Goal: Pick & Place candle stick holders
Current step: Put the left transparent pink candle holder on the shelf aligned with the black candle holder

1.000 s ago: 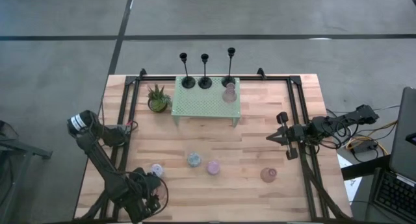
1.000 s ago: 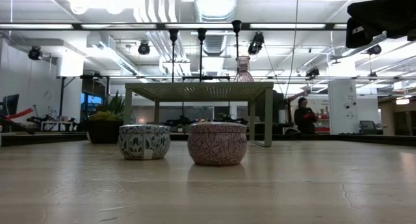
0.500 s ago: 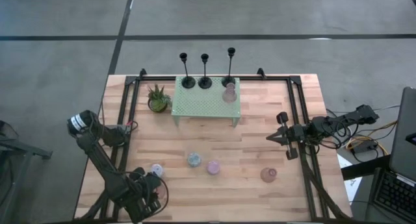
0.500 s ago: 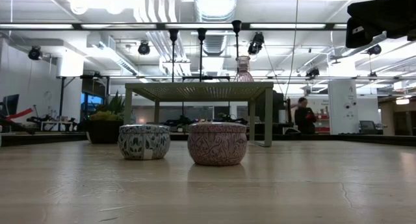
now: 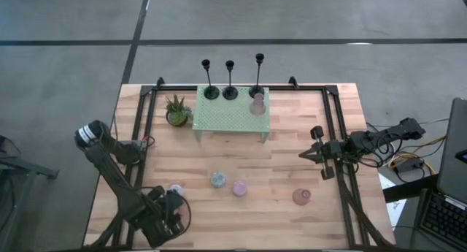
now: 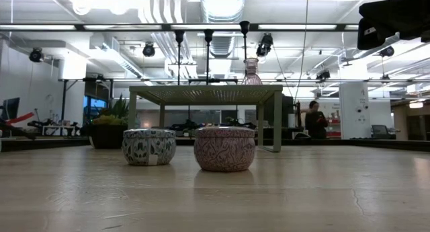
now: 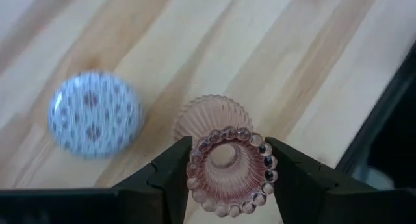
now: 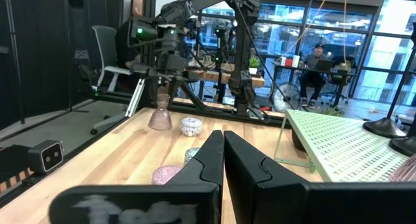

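My left gripper stands over the table's near left corner, shut on a ribbed pink glass candle holder with a beaded rim. It also shows far off in the right wrist view, the pink holder below the gripper. A blue-patterned round tin holder stands on the wood beside it. Three black candlesticks stand at the far edge. Another pink glass holder stands on the mint shelf. My right gripper waits shut at the right edge. My left gripper pinches the pink holder's upper cup just under its beaded rim between its two fingers, one on each side. The fingers come from above, slanting down. The holder stands upright in the hold; I cannot tell whether its ribbed foot touches the wood.
Two more round tins stand along the near middle: a blue one and a pink one, with a dusty pink glass candle holder to their right. A potted plant sits left of the shelf. Black frame rails run along the table's sides.
My left arm has shifted a little over the near left corner, and its wrist now covers more of the blue-patterned tin in the high view. The tins and the shelf have stayed where they were.
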`<action>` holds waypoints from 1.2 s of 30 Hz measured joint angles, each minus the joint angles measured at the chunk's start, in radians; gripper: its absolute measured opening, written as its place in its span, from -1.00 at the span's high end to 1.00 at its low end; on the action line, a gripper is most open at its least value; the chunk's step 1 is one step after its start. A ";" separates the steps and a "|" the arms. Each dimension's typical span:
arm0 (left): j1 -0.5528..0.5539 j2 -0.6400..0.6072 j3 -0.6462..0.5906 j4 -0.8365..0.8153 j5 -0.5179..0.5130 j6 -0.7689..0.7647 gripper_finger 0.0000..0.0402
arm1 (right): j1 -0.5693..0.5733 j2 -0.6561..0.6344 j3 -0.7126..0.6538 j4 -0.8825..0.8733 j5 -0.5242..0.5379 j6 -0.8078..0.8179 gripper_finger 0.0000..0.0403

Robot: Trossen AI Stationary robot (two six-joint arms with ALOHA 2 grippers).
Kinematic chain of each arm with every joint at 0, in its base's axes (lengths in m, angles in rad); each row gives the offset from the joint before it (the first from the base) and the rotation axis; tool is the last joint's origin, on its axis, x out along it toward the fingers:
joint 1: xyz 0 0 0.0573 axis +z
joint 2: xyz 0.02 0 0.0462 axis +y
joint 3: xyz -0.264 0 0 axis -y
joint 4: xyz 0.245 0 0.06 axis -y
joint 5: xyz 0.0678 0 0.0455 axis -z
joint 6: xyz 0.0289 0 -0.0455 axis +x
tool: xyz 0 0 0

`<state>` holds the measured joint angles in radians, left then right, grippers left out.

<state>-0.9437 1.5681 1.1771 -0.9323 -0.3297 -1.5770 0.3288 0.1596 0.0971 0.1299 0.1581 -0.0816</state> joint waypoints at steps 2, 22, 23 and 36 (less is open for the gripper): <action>0.020 -0.011 0.011 -0.001 -0.034 0.002 0.11 | 0.000 0.000 0.000 0.000 0.000 0.002 0.96; 0.453 -0.071 0.205 0.008 -0.011 0.508 0.09 | 0.000 0.000 0.000 -0.001 0.000 0.000 0.96; 0.478 -0.071 0.229 0.009 -0.008 0.546 0.09 | 0.000 0.000 0.000 -0.001 0.000 0.001 0.96; 0.821 -0.072 0.480 0.008 0.092 0.897 0.09 | 0.000 0.000 0.000 -0.001 0.000 0.001 0.96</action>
<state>-0.1226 1.4963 1.6571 -0.9243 -0.2382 -0.6804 0.3290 0.1596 0.0971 0.1291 0.1585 -0.0806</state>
